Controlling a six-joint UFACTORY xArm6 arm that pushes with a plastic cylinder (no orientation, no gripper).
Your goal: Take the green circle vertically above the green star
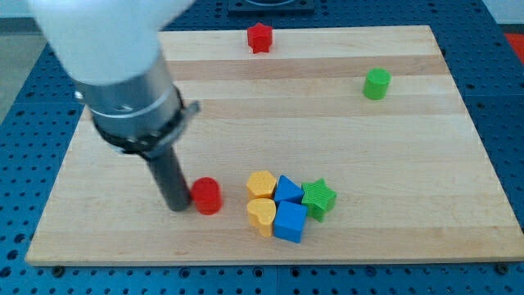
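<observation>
Camera view, the only one: wooden board (pixel 327 139) filling most of the frame, on a blue perforated table (pixel 16 188). My tip (pixel 177 206) sits in the lower left of the board, at the end of the dark rod that hangs from the big white and grey arm (pixel 115 65) in the upper left of the frame. A bare rod, it has nothing to open or close and grips nothing; its end stands just to the left of the red cylinder (pixel 206 196), touching it or very nearly so.

The green circle (pixel 377 83) stands alone in the upper right of the board, well apart from my tip and from every other block. The green star (pixel 318 198) lies low in the frame, right of centre, at the right edge of a tight cluster. In that cluster the blue triangular block (pixel 286 189) touches the star's left side, the blue cube (pixel 290 221) sits just below it, the orange block (pixel 261 183) is at upper left and the yellow heart (pixel 262 214) at lower left. A red block (pixel 259 37), its shape hard to make out, rests near the board's top edge at centre.
</observation>
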